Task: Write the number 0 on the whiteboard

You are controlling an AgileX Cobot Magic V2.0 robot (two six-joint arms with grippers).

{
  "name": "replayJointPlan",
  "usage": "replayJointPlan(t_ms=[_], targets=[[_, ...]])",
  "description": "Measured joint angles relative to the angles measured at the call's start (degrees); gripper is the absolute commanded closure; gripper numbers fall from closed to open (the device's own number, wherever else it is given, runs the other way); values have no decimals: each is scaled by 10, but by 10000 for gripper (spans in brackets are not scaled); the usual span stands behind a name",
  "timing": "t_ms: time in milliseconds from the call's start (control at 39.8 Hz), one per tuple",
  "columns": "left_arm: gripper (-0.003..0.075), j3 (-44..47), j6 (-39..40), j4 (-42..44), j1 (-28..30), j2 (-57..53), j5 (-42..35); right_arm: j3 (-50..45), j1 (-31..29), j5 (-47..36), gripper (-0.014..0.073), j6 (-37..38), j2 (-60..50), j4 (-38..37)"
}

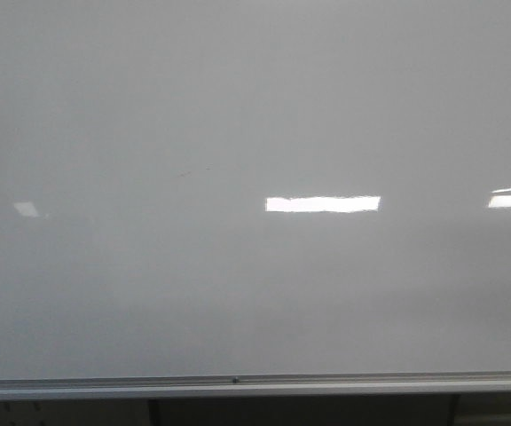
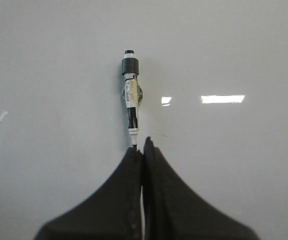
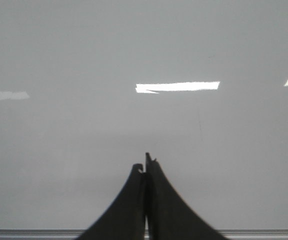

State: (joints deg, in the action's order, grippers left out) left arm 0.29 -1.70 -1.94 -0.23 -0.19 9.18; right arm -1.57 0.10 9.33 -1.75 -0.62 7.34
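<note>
The whiteboard (image 1: 255, 106) is glossy pale grey-white and fills the front view. No number 0 shows on it; I see only faint specks (image 1: 184, 174). Neither gripper shows in the front view. In the left wrist view my left gripper (image 2: 140, 147) is shut and empty, with a marker (image 2: 130, 100) beyond its tips, which is white and black with a dark end (image 2: 129, 65) and sits upright against the whiteboard (image 2: 234, 50). In the right wrist view my right gripper (image 3: 145, 165) is shut and empty, facing the whiteboard (image 3: 59, 50).
A silver aluminium rail (image 1: 238, 384) runs along the board's bottom edge and also shows in the right wrist view (image 3: 264, 232). Bright white rectangular light reflections (image 1: 323, 204) lie on the board. A dark strip lies below the rail.
</note>
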Motion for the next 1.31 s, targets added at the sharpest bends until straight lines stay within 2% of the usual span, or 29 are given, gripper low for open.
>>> replayJointPlan(t_ms=[1079,1305], targets=[[740,0,0,0,0,0,-1,0,0,1,662,0,0,0],[740,0,0,0,0,0,-39,0,0,1,662,0,0,0]])
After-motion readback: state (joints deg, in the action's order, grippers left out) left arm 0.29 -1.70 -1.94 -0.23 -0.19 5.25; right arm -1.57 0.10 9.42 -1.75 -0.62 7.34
